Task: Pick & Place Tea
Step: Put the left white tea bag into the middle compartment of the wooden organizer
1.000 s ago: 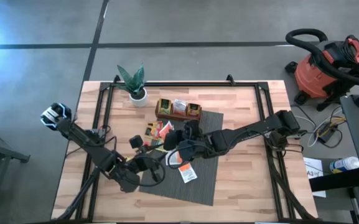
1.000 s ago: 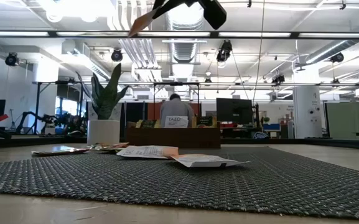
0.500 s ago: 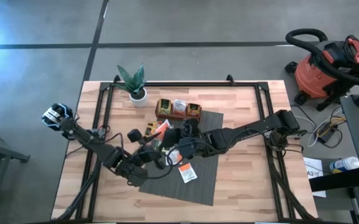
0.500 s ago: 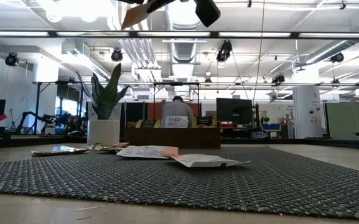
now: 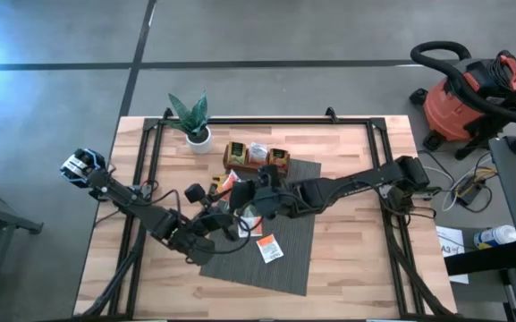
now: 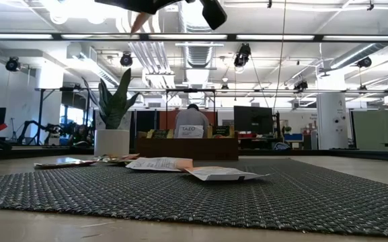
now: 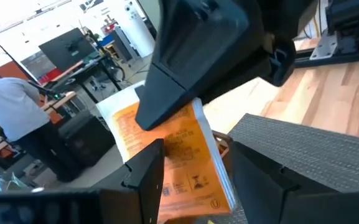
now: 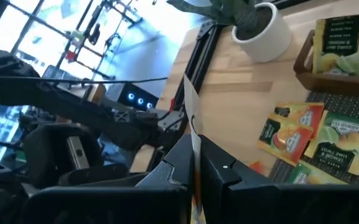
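High view: the right hand was seen at frame centre, clamped on a white-and-orange tea sachet, raised above the grey mat. The left hand was just below it, partly open, apparently placed to receive the sachet. More sachets were left on the mat, and the wooden tray lay above centre beside the potted plant.

Low view: only dark hand parts and an orange corner were caught at the top edge, so the carried sachet was judged well clear of the surface. Loose sachets lay flat on the mat at mid-frame, the tray behind them.

Left wrist view: the orange sachet was held from above by the right hand and hung between the left hand's spread fingers, not yet gripped. A hand-over was judged likely.

Right wrist view: the sachet was seen edge-on, pinched between the closed fingers; other sachets lay at right.
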`<action>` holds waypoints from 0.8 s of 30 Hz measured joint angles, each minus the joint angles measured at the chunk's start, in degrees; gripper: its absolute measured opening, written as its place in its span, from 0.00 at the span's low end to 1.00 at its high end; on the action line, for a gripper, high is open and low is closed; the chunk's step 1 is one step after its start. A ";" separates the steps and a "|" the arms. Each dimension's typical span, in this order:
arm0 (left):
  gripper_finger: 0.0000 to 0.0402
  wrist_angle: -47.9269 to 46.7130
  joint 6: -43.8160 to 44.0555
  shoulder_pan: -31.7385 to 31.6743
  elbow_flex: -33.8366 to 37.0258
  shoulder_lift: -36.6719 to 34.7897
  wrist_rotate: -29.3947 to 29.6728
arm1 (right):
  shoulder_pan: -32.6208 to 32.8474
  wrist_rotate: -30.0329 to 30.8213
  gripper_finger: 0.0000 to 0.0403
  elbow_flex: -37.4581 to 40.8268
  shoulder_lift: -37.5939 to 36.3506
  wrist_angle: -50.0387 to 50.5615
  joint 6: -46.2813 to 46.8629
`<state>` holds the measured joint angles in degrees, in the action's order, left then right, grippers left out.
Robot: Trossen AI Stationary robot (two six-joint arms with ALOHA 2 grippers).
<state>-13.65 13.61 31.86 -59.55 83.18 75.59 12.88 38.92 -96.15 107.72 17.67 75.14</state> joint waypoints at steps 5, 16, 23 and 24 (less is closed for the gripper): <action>0.43 -1.18 -0.08 -0.13 0.83 0.00 0.59 | -0.14 -1.53 0.03 -0.01 0.00 0.09 -0.14; 0.43 -1.95 -0.42 -0.15 0.83 0.00 3.91 | -0.21 -6.44 0.03 -0.01 -0.24 0.03 1.33; 0.37 -1.99 -0.44 -0.17 0.56 0.00 3.99 | 0.01 -7.67 0.03 -0.01 -0.28 1.82 1.20; 0.34 -2.00 -0.44 -0.17 0.58 0.00 3.98 | -0.01 -7.67 0.03 -0.01 -0.28 2.01 1.20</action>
<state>-15.65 13.17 31.68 -58.97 83.18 79.57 12.86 31.24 -96.16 107.44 19.68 76.34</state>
